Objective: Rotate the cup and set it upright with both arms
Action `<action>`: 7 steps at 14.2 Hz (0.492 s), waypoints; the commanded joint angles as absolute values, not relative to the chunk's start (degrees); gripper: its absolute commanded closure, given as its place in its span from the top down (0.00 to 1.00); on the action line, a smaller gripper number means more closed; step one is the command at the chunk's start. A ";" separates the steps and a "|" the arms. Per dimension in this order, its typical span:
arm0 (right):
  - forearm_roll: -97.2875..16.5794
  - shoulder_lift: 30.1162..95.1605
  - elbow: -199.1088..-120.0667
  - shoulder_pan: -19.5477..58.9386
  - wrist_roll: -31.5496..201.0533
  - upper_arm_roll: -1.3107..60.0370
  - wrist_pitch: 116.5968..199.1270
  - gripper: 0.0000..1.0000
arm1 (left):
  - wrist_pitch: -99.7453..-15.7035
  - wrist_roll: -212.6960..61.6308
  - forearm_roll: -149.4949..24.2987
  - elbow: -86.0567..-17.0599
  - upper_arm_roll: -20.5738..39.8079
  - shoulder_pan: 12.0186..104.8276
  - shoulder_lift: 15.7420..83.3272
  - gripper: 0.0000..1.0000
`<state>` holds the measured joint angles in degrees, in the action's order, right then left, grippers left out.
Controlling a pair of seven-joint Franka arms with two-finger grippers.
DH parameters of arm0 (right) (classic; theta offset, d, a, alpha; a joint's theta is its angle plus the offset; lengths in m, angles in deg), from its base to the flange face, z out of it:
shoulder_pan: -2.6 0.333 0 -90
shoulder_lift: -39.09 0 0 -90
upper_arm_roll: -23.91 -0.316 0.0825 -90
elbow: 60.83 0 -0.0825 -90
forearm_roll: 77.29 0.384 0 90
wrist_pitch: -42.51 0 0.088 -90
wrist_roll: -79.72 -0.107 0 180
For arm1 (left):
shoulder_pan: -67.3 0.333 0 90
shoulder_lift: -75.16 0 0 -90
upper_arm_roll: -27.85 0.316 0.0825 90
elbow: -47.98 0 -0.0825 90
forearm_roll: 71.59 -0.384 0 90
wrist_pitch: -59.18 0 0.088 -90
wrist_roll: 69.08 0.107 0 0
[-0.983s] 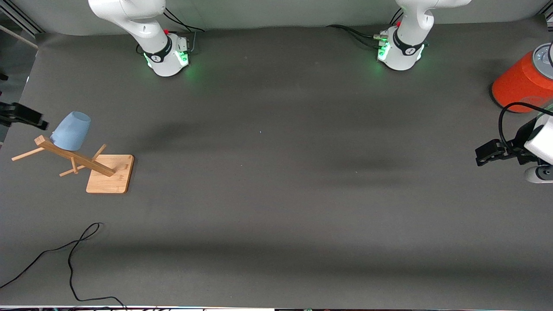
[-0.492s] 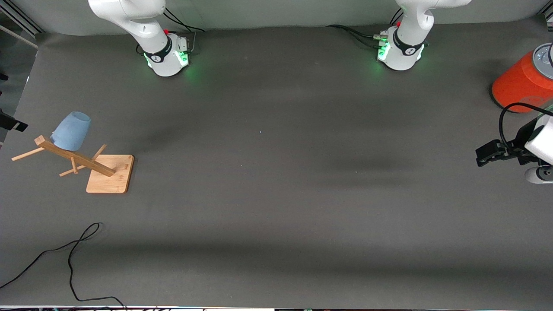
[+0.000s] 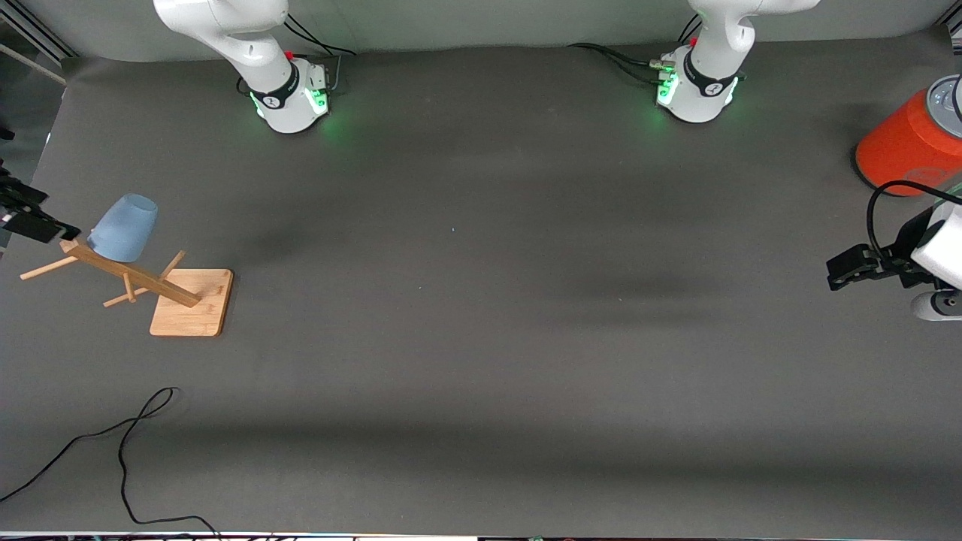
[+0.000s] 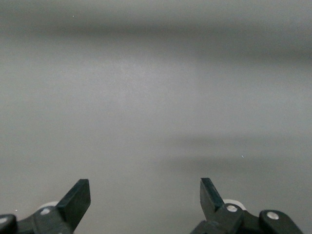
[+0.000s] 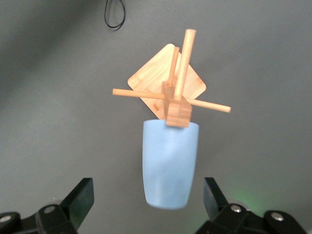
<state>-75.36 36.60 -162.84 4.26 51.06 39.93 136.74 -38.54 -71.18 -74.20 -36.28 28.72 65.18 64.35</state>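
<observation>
- The table (image 3: 481,338) is covered in dark grey matting, with both white arm bases standing along the edge farthest from the front camera
- An orange-red can (image 3: 906,146) with a grey lid stands at the left arm's end of the table
- A wooden rack (image 3: 143,282) on a square base stands at the right arm's end, its post and pegs leaning away from the base
- The cup (image 3: 124,228) hangs mouth-down on the rack's topmost peg, its narrower bottom pointing up and away from the front camera
- The right gripper (image 5: 148,195) hovers just beside the top of the rack; in the right wrist view its jaws stand wide apart, the cup's bottom end lying between the two fingertips (image 5: 82,192) with clear gaps on either side, nothing touched
- The left gripper (image 3: 845,269) waits over bare matting near the can, jaws spread wide and empty; the left wrist view shows only matting between them, no cup
- A thin black cable (image 3: 128,443) loops on the matting nearer the front camera than the rack; the right wrist view catches only its end loop
</observation>
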 commanded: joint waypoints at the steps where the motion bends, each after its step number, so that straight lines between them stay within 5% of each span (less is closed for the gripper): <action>1: -74.65 31.09 -173.57 4.97 49.31 40.26 143.91 1.00 | -38.47 -71.45 -74.23 -35.08 29.09 64.66 63.73 1.00; 7: -74.65 31.70 -181.41 4.97 49.31 40.35 152.71 1.00 | -38.47 -71.45 -74.05 -35.08 29.09 64.84 63.73 1.00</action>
<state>-75.18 33.54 -178.17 4.29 50.76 39.96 150.13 -38.54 -71.18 -74.20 -36.28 28.72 65.18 64.34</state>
